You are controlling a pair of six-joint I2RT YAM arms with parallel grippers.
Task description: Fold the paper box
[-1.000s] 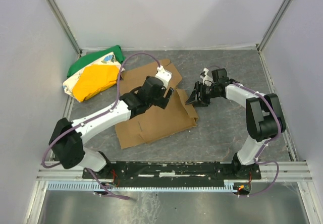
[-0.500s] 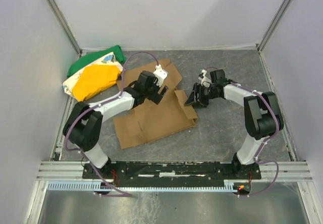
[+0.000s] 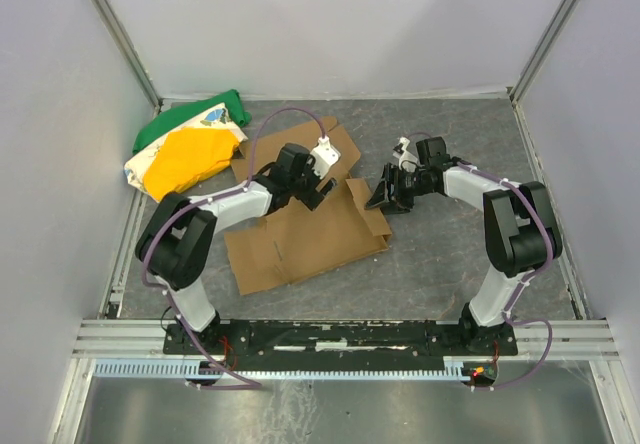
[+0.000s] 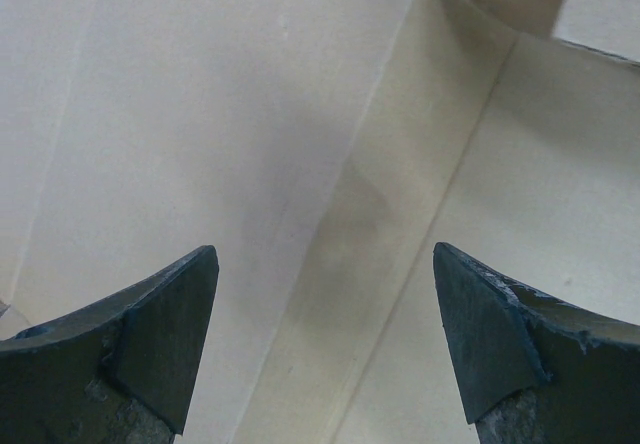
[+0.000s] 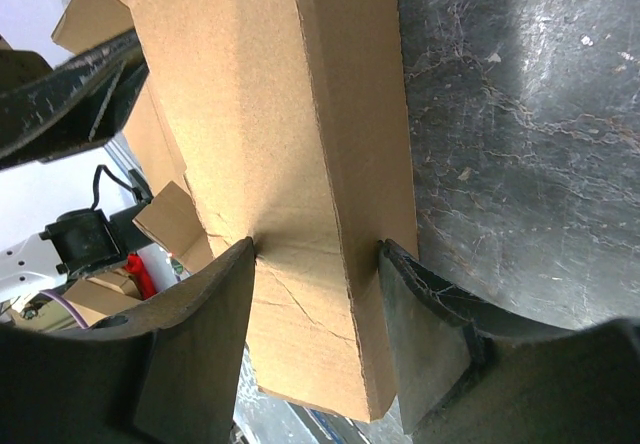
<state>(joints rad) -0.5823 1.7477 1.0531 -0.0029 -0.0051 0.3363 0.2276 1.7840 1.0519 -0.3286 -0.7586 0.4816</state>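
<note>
The paper box (image 3: 300, 239) is a brown cardboard sheet lying mostly flat on the grey table, with flaps toward the back. My left gripper (image 3: 318, 186) hovers over its rear middle. In the left wrist view that gripper (image 4: 325, 334) is open, with only creased cardboard (image 4: 250, 114) below the fingers. My right gripper (image 3: 385, 197) is at the sheet's right edge. In the right wrist view it (image 5: 315, 249) is part open around a raised, folded side flap (image 5: 270, 114), one finger on each face.
A green, yellow and white cloth bundle (image 3: 185, 149) lies at the back left, close to the cardboard's rear flaps. Pale walls with metal posts (image 3: 120, 44) enclose the table on three sides. Grey tabletop (image 3: 450, 264) shows to the right of the box.
The left gripper has opened wider over the cardboard, and it has come down lower. The right gripper has stayed on the flap.
</note>
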